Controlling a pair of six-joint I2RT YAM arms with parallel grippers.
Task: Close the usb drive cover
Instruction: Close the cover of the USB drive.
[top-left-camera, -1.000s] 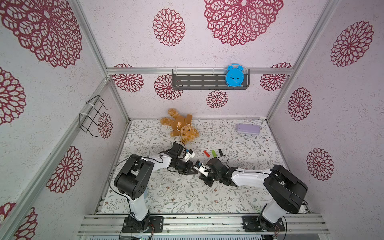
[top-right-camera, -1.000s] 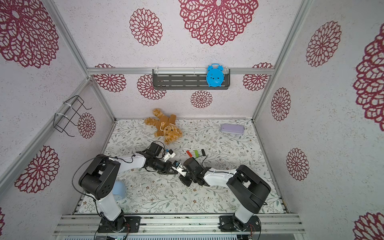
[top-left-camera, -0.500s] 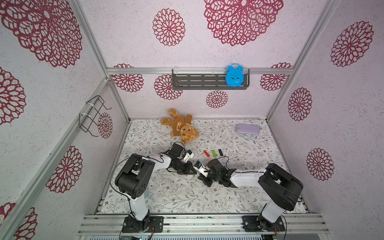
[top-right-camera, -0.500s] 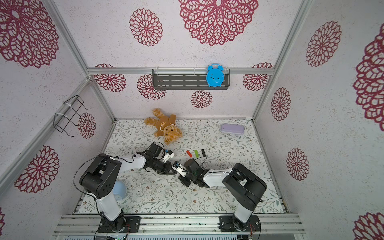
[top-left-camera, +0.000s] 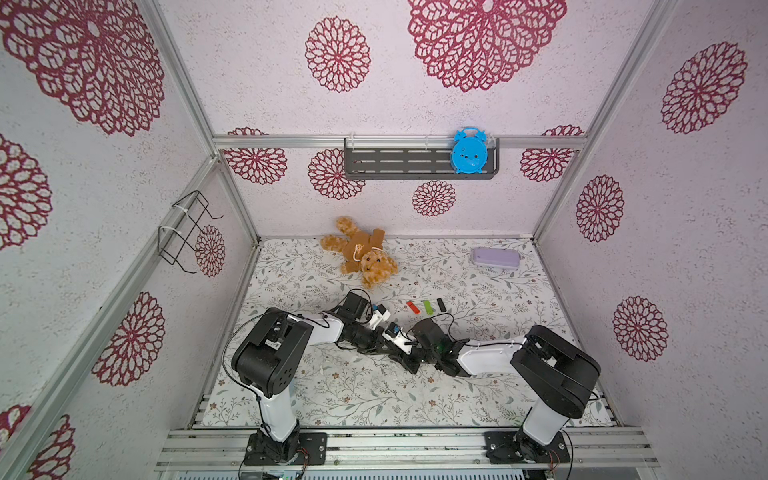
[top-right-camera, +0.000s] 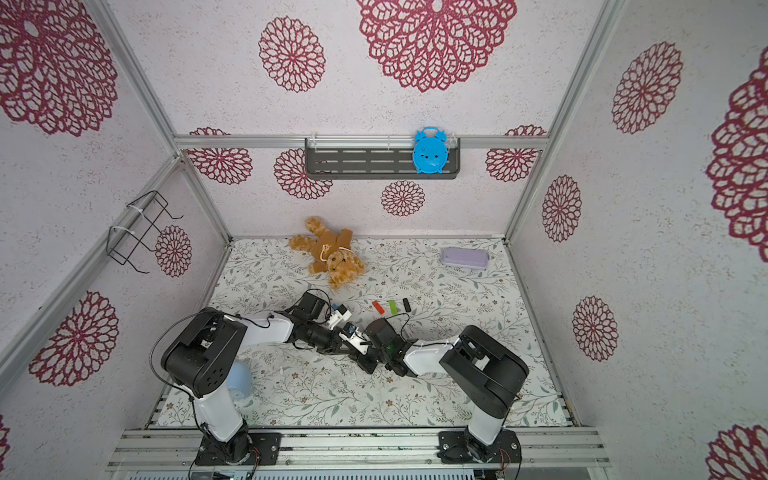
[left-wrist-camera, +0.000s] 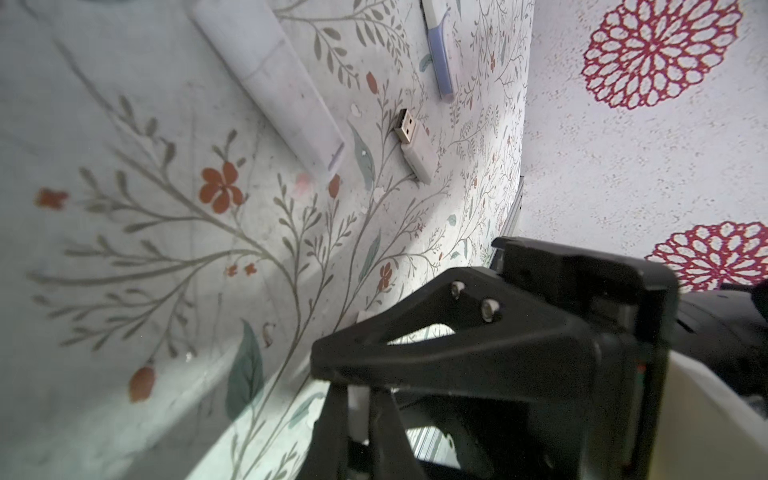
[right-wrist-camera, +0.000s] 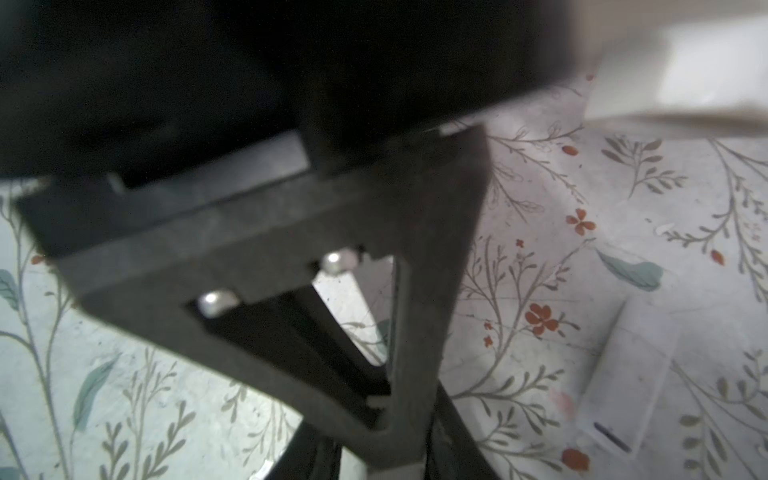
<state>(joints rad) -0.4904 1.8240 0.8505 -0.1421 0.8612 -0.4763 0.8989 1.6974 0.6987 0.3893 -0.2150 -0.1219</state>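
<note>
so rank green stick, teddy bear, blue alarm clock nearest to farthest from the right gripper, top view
1. green stick, on the mat just beyond the right gripper
2. teddy bear, by the back wall
3. blue alarm clock, up on the wall shelf

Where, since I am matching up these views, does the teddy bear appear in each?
In a top view: teddy bear on the far side, left of centre.
In a top view: teddy bear in the same spot.
Left wrist: not in it.
Right wrist: not in it.
Shared landmark: floral mat.
</note>
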